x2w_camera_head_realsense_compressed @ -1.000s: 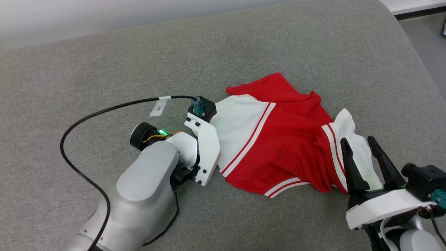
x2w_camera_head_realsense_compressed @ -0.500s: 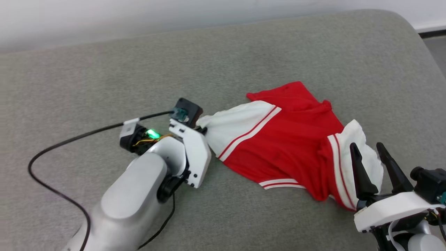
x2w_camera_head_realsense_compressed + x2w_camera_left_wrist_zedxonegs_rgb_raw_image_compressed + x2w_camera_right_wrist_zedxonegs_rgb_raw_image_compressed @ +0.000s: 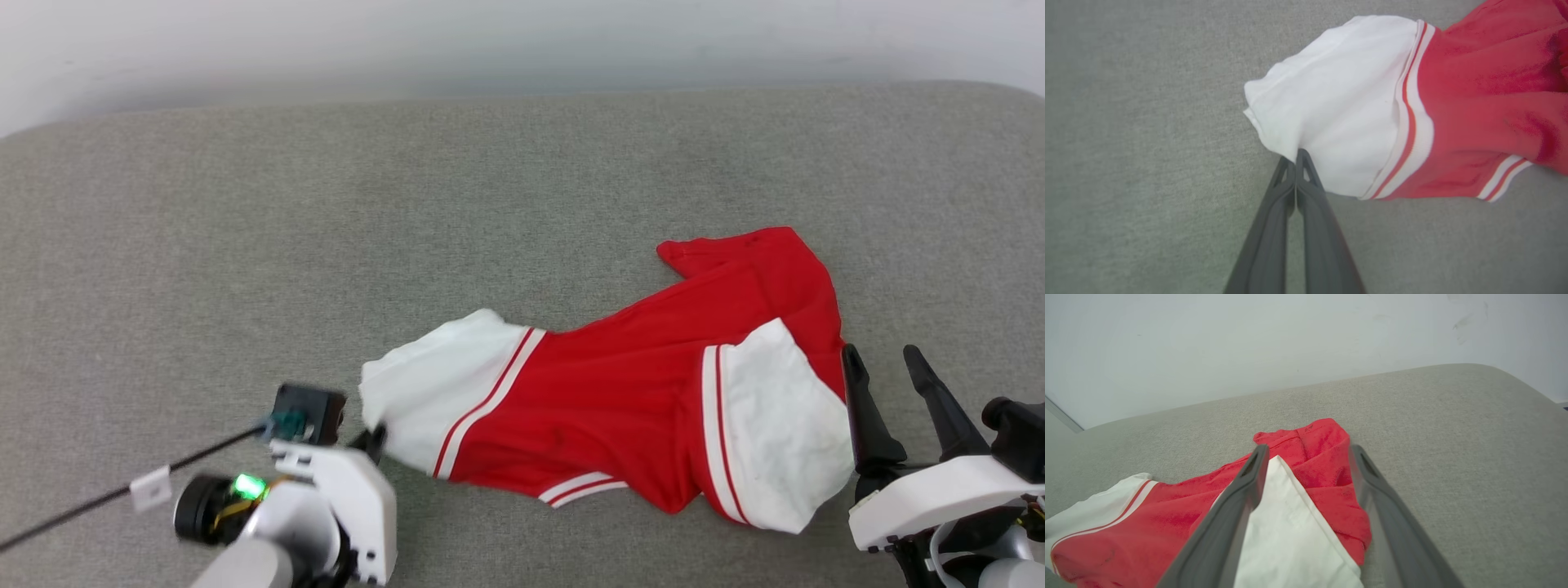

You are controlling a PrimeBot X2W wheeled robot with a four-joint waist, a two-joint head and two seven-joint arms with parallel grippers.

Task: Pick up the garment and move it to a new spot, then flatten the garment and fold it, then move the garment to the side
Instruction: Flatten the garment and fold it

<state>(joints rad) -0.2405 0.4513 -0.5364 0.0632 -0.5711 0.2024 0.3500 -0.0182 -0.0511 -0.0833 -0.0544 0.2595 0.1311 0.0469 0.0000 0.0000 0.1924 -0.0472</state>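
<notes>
Two claws in view. Lower left, the left claw [image 3: 375, 437] [image 3: 1295, 161] is pinched together on the white sleeve hem of the garment [image 3: 620, 392] [image 3: 1474, 81] [image 3: 1323, 445]. The garment lies rumpled on the grey fabric surface [image 3: 490, 204], running rightward from that pinch. Its other white sleeve ends just beside the right claw [image 3: 880, 353] [image 3: 1308, 449], whose fingers are spread apart, gripping nothing.

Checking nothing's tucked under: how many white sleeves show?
2. One sleeve at the garment's left end, pinched by the left gripper; the other at its right end, beside the right gripper.
</notes>
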